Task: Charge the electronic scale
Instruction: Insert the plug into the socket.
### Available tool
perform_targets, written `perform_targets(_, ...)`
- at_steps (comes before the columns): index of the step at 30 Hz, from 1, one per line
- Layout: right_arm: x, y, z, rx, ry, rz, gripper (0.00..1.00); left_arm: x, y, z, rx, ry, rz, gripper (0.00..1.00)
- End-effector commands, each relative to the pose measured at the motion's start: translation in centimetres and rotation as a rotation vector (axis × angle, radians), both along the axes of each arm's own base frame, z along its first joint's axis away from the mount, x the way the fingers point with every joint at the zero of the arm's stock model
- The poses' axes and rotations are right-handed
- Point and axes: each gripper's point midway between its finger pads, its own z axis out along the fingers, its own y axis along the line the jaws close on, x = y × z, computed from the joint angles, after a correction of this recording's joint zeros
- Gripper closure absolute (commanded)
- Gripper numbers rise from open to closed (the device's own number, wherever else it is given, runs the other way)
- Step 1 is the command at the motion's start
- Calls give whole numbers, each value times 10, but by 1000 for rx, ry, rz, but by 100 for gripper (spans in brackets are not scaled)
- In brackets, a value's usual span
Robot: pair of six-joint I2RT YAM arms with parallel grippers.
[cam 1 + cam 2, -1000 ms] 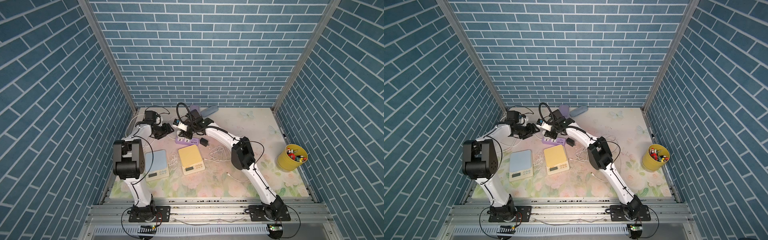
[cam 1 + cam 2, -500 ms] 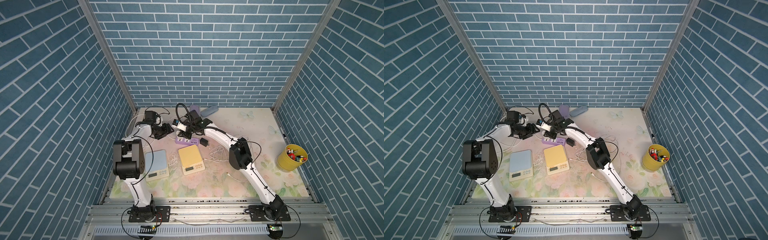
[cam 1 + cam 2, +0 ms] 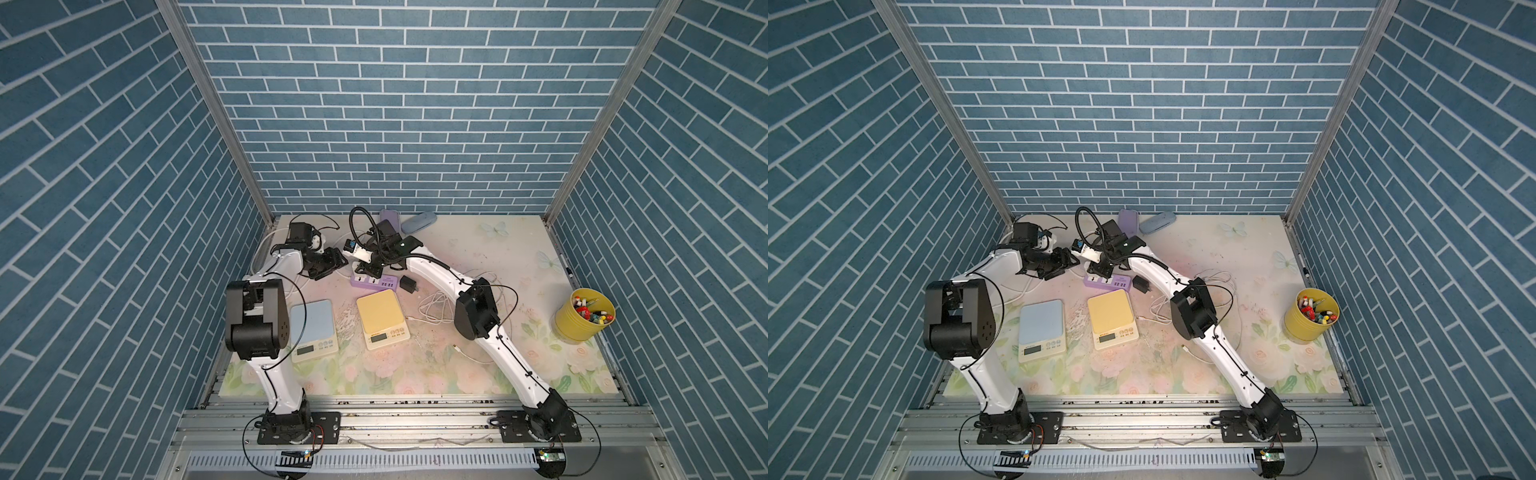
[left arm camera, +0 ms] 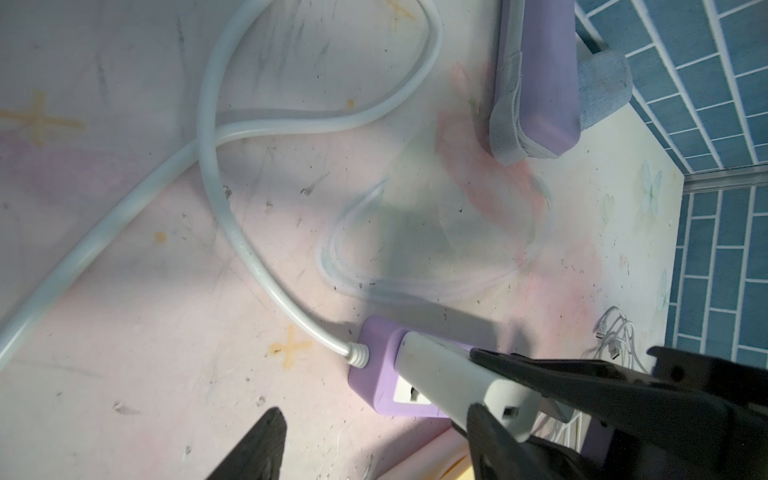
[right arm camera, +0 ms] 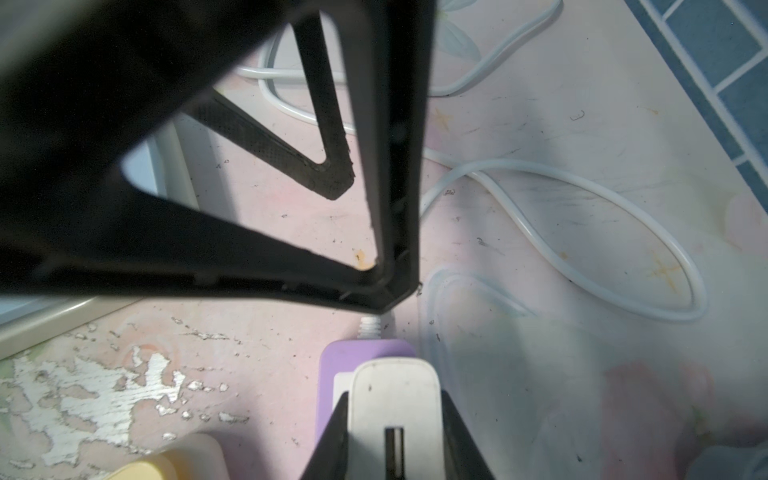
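My right claw [image 5: 395, 419] grips the charger [image 5: 395, 386] right over the strip [image 5: 334, 365], bottom centre, to plug in; left claw [image 3: 332, 264] hovers wide.

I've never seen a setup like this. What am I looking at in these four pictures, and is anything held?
These are two white robot arms, left and right, each ending in a two-fingered gripper. Two pictures come from a camera pair overhead, the other two from a camera on each wrist. On the flowered table lie a blue scale, a yellow scale, a purple power strip, a black adapter, white cables and a yellow cup of small items. The right gripper is shut on a white charger, held at the strip's end socket; whether it is seated I cannot tell. The left gripper is open and empty, nearby.
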Motion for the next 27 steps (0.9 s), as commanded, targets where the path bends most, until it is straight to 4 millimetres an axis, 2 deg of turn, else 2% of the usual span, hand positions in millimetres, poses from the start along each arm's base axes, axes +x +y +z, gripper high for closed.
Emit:
perform_targets(1, -3, -32, -51, -149, 78, -15, 100, -6, 5, 10, 10, -18, 3, 28)
perform_targets(6, 0, -39, -50, -137, 99, -35, 99, -9, 4, 18, 16, -34, -8, 27)
perform_targets(9, 0, -39, -42, -130, 93, -35, 75, -11, 6, 25, 30, -45, -11, 26)
perform_targets(11, 2, -36, -29, -105, 79, -37, 58, -14, 7, 29, 42, -48, -13, 26)
perform_targets(13, 7, -33, -10, -73, 51, -55, 47, -15, 8, 34, 50, -55, -16, 26)
perform_targets(16, 13, -30, 23, -16, 9, -74, 38, -18, 9, 42, 59, -66, -16, 25)
perform_targets(18, 13, -27, 46, 21, -15, -80, 4, -20, 10, 46, 72, -74, -18, 25)
perform_targets(23, 9, -29, 110, 109, -70, -78, 2, -27, 12, 61, 95, -105, -22, 24)
perform_targets(27, 9, -40, 149, 143, -98, -142, 1, -30, 11, 72, 98, -137, -26, 24)
